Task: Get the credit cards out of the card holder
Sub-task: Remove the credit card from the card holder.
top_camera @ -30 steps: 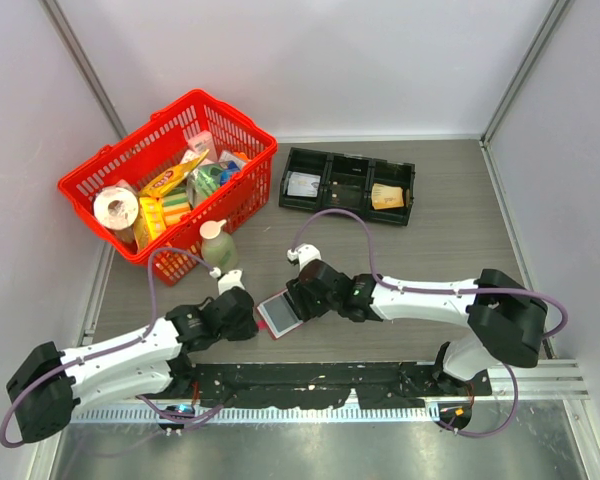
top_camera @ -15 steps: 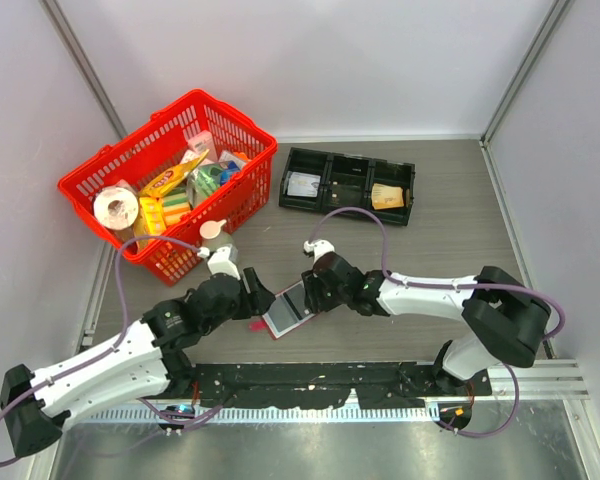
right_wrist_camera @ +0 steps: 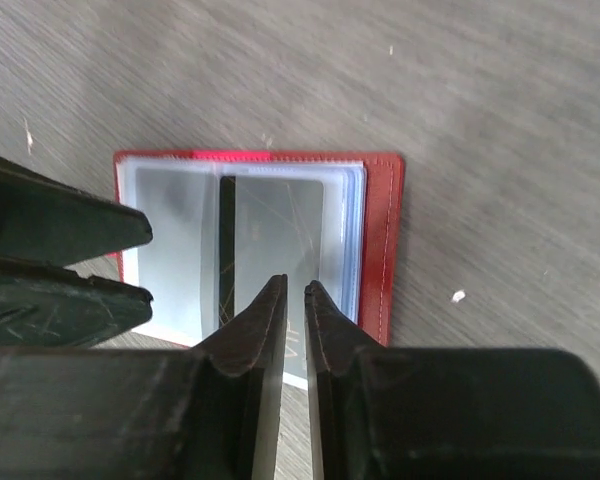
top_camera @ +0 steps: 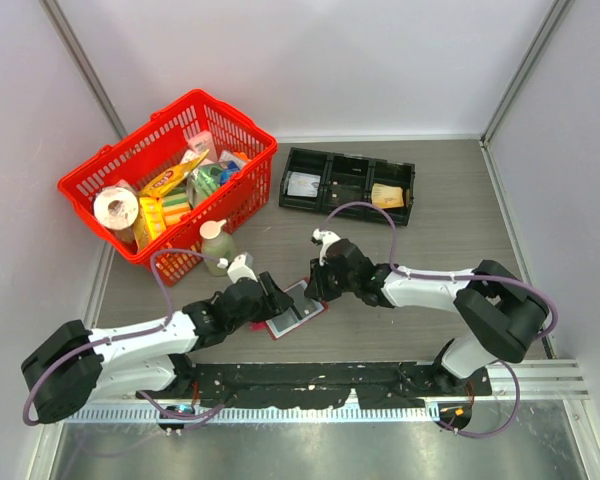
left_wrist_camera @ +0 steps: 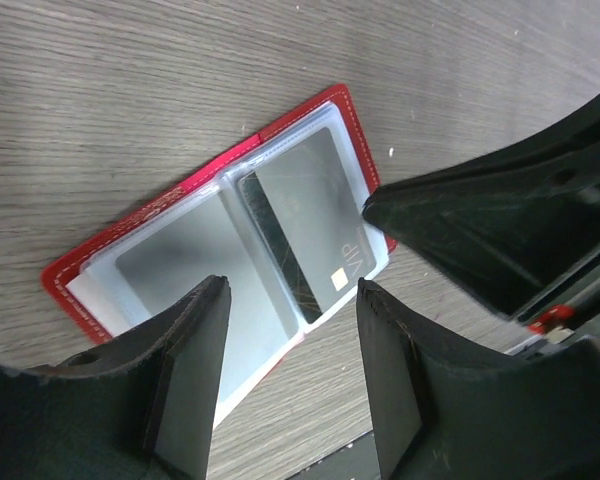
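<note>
Grey wood-grain bench, white walls. The holder lies open and flat near the front, between both arms. No cards are out yet; they sit in the clear sleeves. All pulling is left. Both arms stretch low, meeting over it. The left tool has its fingers apart above the holder. The right tool is nearly together at the card edge; can't tell if it's pinching.

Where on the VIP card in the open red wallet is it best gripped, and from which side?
Probably the short end of the card by its VIP print, which lies just inside the clear sleeve's edge. Come in low from that end and pull lengthwise: the rest lies flat under the sleeve, leaving no free edge.
</note>
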Robot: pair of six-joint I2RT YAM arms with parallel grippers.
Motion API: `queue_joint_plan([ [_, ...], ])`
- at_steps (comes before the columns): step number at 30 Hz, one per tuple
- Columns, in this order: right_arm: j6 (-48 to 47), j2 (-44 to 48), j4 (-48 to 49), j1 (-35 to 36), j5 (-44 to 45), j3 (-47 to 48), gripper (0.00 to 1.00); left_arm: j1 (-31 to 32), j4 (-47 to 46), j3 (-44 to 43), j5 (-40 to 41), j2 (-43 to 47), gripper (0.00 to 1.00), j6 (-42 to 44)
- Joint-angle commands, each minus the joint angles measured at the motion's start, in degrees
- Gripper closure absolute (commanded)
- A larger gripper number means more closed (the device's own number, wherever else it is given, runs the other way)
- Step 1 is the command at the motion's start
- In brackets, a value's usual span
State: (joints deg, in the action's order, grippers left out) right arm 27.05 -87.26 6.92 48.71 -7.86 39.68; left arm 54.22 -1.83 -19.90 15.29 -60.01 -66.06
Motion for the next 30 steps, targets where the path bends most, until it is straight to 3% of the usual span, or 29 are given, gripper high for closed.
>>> queue_joint_plan([
  [1, 2.0, -1.1, 3.9, -0.1, -5.0, -2.4, 0.83, -0.4, -10.6, 2.1, 0.5, -1.9, 0.44, -4.5],
  [10, 6.8, -2.2, 5.6, -0.1, -5.9, -7.9, 0.83, -0.4, -13.3, 3.3, 0.2, -4.9, 0.46, -7.0],
  [24, 7.5, -1.5, 5.8, -0.1, -5.2, -8.7, 0.84, -0.5, -16.9, 3.4, -2.1, -10.6, 0.46, -7.9],
  [30, 7.3, -1.5, 5.9, -0.2, -5.2, -8.7, 0.84, -0.4, -27.2, 8.2, -2.3, -12.4, 0.49, -9.0],
])
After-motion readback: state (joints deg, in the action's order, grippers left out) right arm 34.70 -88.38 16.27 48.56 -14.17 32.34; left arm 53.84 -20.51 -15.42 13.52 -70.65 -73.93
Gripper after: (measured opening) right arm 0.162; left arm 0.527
